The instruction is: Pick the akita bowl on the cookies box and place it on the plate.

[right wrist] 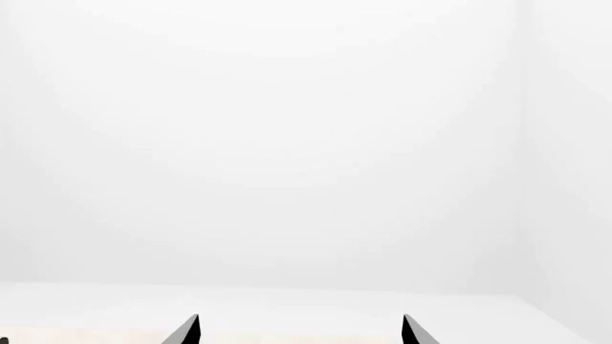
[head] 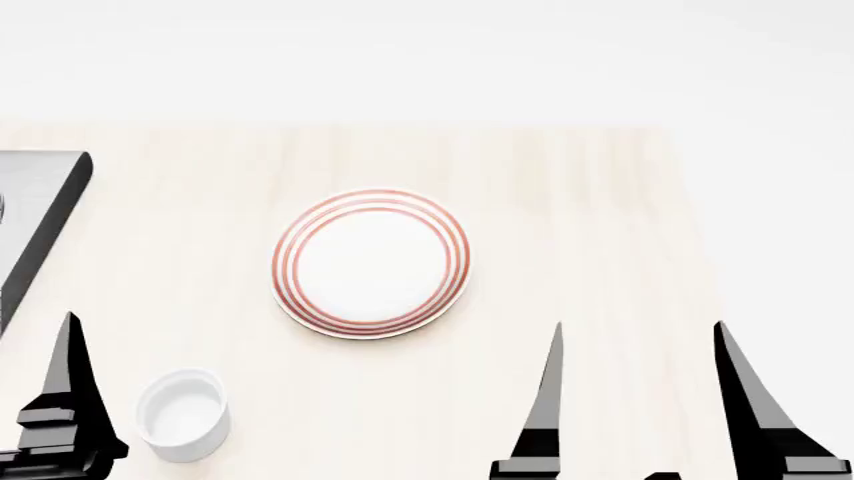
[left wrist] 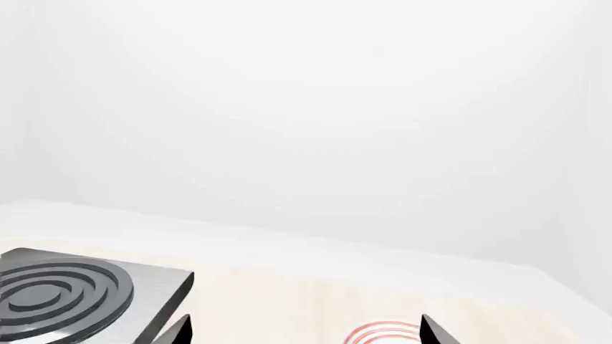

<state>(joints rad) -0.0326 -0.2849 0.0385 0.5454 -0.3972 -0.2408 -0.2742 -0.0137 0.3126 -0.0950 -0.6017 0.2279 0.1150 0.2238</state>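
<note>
The plate (head: 371, 262), white with thin red rings, lies flat at the middle of the pale wooden table (head: 574, 200) with nothing on it. A sliver of its rim (left wrist: 383, 333) shows in the left wrist view, just ahead of my left gripper (left wrist: 304, 330), which is open and holds nothing. My right gripper (head: 641, 345) hovers at the near right of the plate, also open with nothing between its fingertips (right wrist: 300, 328). The akita bowl and the cookies box are out of view.
A small plain white cup (head: 183, 413) stands at the near left, close to my left gripper's one visible finger (head: 70, 390). A grey stove with a black coil burner (left wrist: 67, 294) sits at the table's left edge (head: 40, 210). White walls lie behind the table.
</note>
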